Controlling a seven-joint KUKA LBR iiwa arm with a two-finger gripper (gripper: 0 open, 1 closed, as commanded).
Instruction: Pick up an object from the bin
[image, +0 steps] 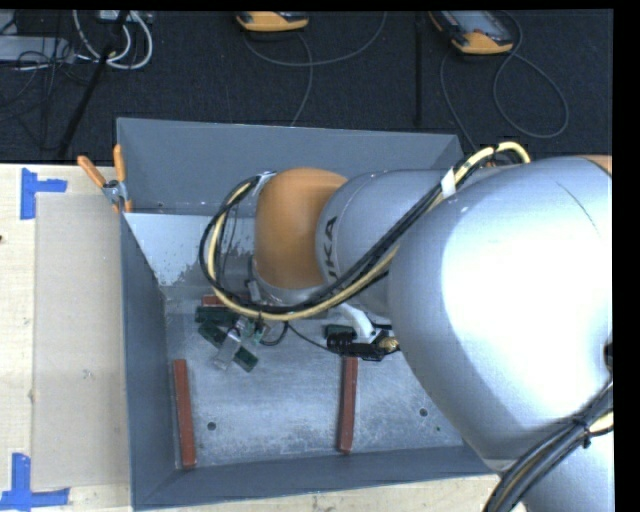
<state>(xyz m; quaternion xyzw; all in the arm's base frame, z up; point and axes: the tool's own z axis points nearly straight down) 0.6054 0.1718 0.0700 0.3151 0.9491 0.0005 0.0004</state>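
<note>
**A:** Where does the gripper (236, 348) sit?

**B:** Low over the floor of the grey metal bin (290, 160), toward its far left corner, under the arm's orange cover (290, 225). Whether it is open or closed I cannot tell, and nothing shows as held.

**A:** What lies nearest?

**B:** A small brownish piece (210, 299) just beyond it, too hidden to name. A long reddish-brown strip (183, 415) lies along the left wall, and a second reddish-brown strip (347, 405) lies mid-floor. Both are apart from the gripper.

**A:** How should the pick go?

**B:** I'd judge it best to settle on one thing, centre over it and close across its narrow width. The left strip hugs the wall and leaves little room, so the mid-floor one looks easier.
</note>
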